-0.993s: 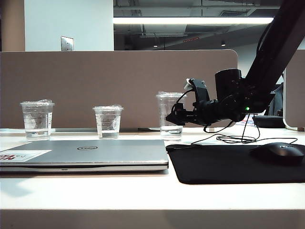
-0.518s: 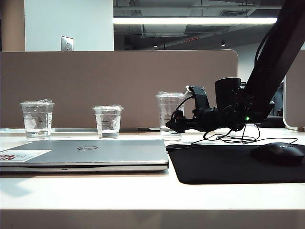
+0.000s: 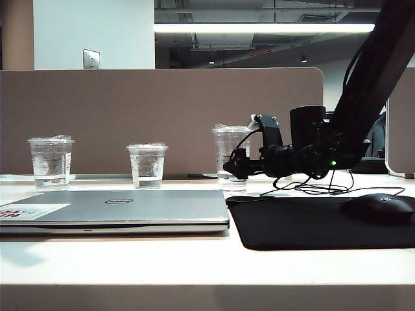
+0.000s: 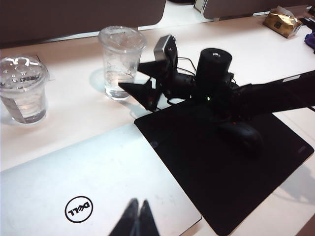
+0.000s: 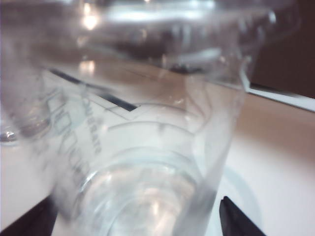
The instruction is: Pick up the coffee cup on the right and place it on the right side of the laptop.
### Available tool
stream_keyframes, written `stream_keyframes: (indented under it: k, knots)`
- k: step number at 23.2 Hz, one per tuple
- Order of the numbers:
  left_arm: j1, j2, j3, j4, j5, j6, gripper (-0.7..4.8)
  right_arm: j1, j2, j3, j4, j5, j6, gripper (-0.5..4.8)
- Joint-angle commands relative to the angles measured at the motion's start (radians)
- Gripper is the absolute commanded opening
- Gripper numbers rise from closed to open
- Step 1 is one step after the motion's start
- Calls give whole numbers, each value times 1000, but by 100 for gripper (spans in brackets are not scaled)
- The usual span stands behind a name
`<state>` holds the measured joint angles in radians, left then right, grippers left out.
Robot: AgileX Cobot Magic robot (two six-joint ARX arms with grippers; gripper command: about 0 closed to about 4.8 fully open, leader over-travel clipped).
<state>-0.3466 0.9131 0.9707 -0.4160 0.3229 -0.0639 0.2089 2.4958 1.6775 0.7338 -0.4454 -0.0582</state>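
so over the last second the right arm dropped only very slightly at the coffee cup [image 3: 229,155]. The right gripper [image 3: 235,164] was already sitting at the cup, barely higher than now, and its dark tips overlap the cup's lower half in the exterior view. Jaws are spread wide, 1 tip on each side of the cup [image 5: 147,162] in the right wrist view, not clamped. The cable loops [image 3: 318,188] under the arm shifted a bit too.
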Motion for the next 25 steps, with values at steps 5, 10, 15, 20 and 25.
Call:
stream_keyframes:
  k: [5, 10, 15, 20, 25]
  knots:
    - [1, 17, 5, 5, 8, 4, -6, 13, 66, 190, -86, 0, 5, 479]
    - [1, 22, 5, -2, 14, 4, -6, 26, 113, 289, -112, -1, 5, 479]
    - [1, 24, 5, -2, 14, 5, -6, 39, 121, 309, -102, 3, 5, 479]
    - [1, 24, 5, -2, 14, 5, -6, 47, 121, 307, -111, 25, 5, 479]
    - [2, 24, 5, -2, 13, 4, -6, 48, 121, 307, -112, 24, 5, 396]
